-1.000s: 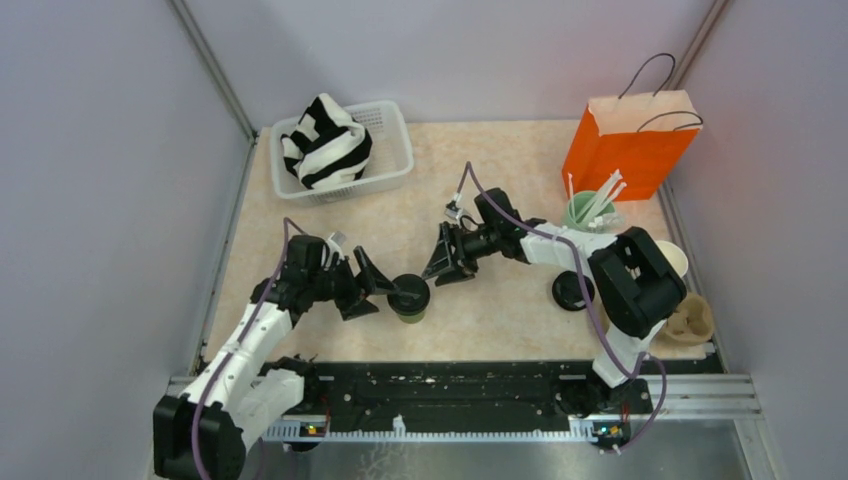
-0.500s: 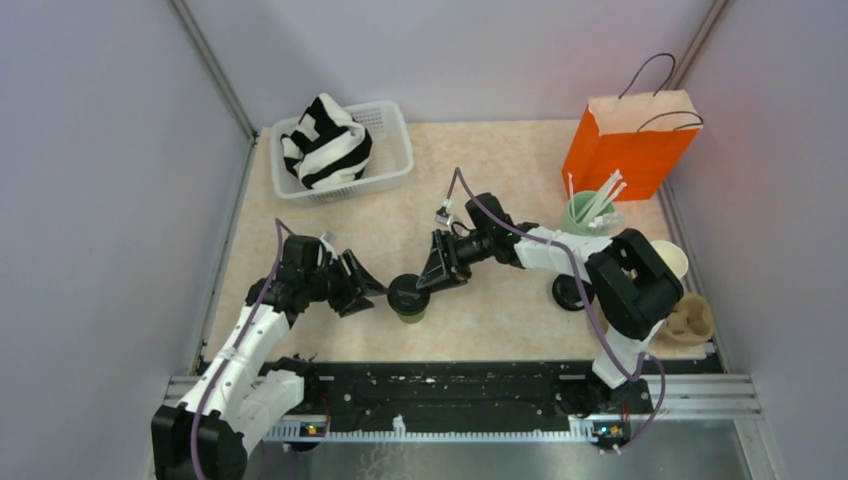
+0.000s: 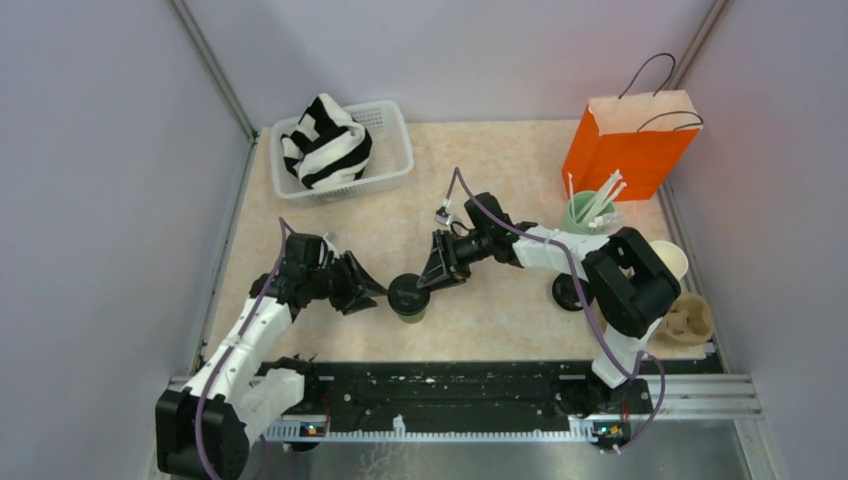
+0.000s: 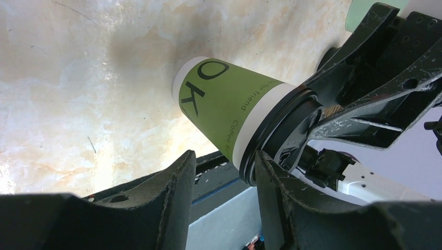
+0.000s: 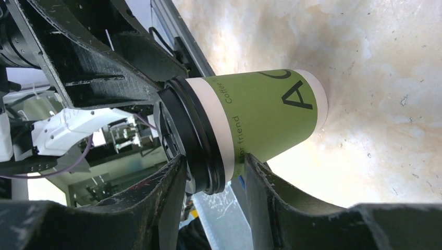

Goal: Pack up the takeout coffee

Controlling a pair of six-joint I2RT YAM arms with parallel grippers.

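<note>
A green paper cup (image 3: pixel 409 312) with a black lid (image 3: pixel 407 292) stands upright near the front middle of the surface (image 3: pixel 500 325), caught between two arms that reach in from either side. From the left, the left gripper (image 4: pixel 225 161) has its jaws partly spread with the lid's edge between them. From the right, the right gripper (image 5: pixel 212 164) is turned on its side and brackets the lid's rim, one finger on the lid side and one on the cup wall. Whether it is pinching cannot be told.

A second black lid (image 3: pixel 570 292) shows beside the right arm, and a brown cup carrier (image 3: pixel 690 322) sits at the right edge. Farther back a mint tumbler (image 3: pixel 580 213) of white straws (image 3: pixel 603 200) stands before an orange bag (image 3: pixel 628 145). A white basket (image 3: pixel 392 150) holding a striped cloth (image 3: pixel 325 142) sits in the far left corner.
</note>
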